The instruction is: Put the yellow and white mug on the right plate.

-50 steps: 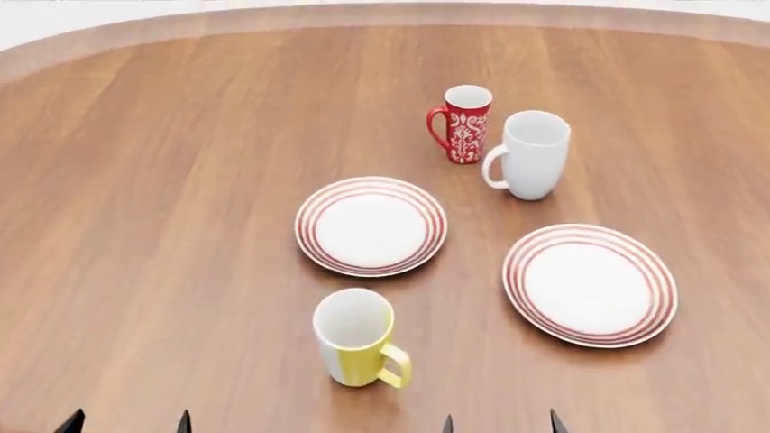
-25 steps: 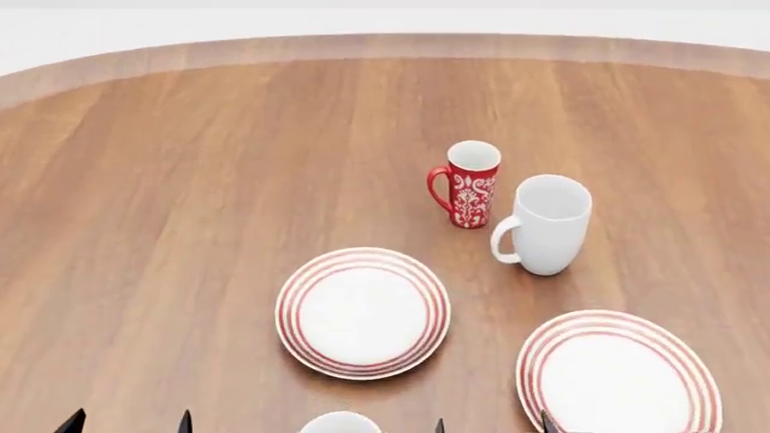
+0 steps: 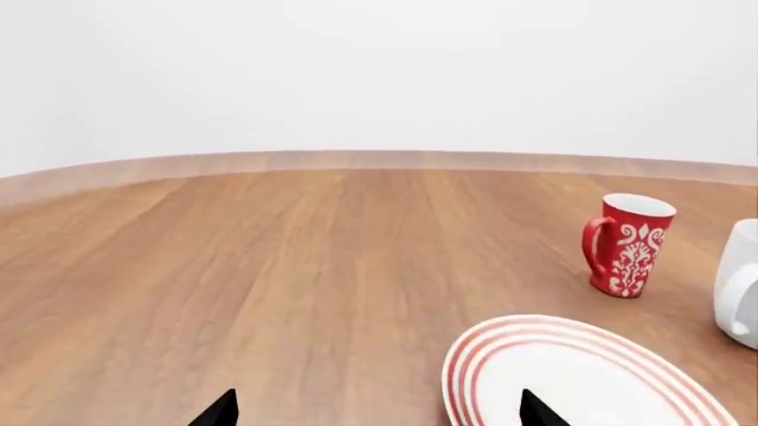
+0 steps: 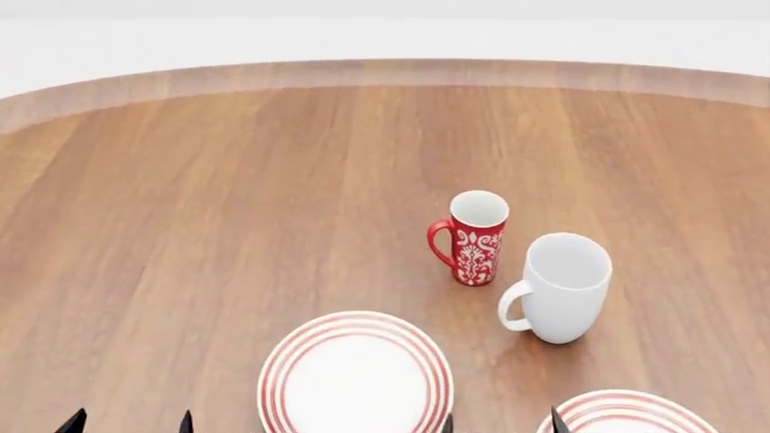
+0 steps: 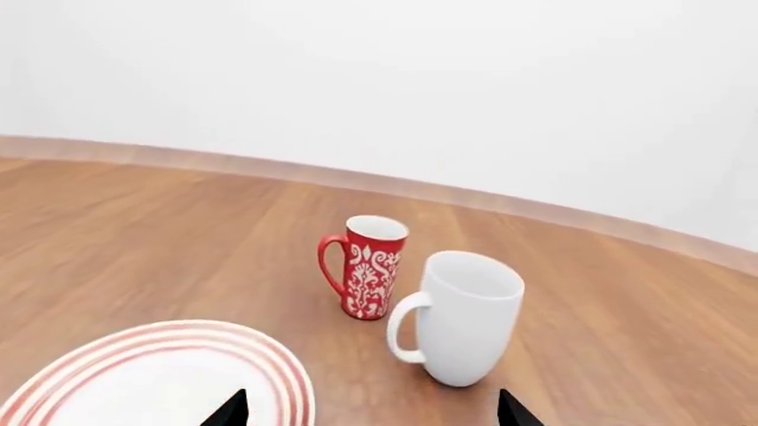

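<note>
While both tools gape empty, the right plate (image 4: pixel 626 413) lies near the white mug (image 4: pixel 562 287).

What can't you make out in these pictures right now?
- The yellow and white mug: in no view, outside every picture.
- The right plate: head view's bottom edge cuts off most of it.
- The left claw and right claw: only dark fingertips show; the rest lies past the bottom edges.
- The white mug: cropped in the left wrist view.
</note>
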